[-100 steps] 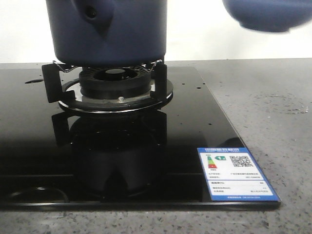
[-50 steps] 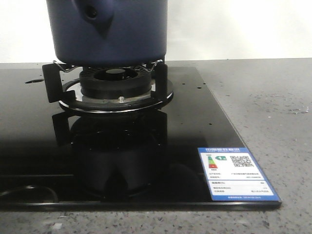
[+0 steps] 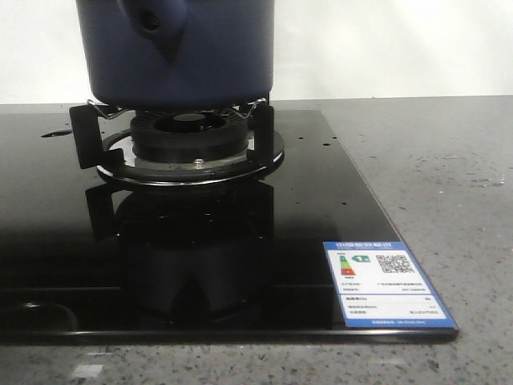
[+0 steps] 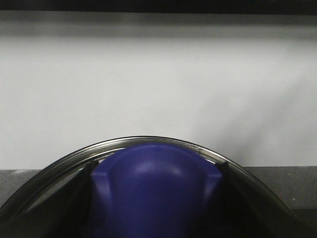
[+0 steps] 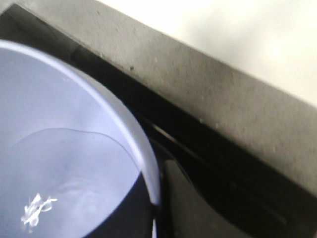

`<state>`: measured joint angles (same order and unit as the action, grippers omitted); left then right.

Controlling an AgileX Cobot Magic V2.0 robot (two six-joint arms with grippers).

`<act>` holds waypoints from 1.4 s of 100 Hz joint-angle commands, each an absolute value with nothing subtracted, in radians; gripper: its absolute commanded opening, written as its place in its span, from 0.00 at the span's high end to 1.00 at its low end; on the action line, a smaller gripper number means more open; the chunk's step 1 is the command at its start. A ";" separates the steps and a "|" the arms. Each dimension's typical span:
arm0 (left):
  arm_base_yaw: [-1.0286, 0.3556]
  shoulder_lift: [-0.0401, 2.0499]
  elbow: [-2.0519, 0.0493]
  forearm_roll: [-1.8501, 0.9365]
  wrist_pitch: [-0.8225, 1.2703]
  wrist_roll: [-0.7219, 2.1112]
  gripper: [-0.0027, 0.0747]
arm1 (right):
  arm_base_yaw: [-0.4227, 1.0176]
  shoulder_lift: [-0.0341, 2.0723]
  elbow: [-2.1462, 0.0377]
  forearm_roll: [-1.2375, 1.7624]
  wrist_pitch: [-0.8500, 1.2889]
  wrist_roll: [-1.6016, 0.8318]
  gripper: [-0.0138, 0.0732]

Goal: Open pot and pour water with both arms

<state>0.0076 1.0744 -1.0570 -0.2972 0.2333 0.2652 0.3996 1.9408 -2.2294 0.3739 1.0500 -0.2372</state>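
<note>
The dark navy pot stands on the burner; its stub with a round hole faces me, and its top is cut off. Neither gripper shows in the front view. In the left wrist view my left gripper is shut on the blue knob of a glass lid with a metal rim, with a white wall behind it. In the right wrist view my right gripper is shut on the rim of a periwinkle bowl holding water, one finger inside and one outside.
The black glass stove top carries a blue-and-white energy label at its front right corner. Grey speckled counter lies to the right. In the right wrist view, the stove edge and counter lie to the upper right of the bowl.
Earlier the blue bowl showed at the top right of the front view; it has left that view. The pot has not moved.
</note>
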 commanded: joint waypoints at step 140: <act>0.010 1.058 -1.098 -0.305 0.147 0.264 0.45 | 0.570 1.574 -1.325 0.333 -0.608 -0.424 0.89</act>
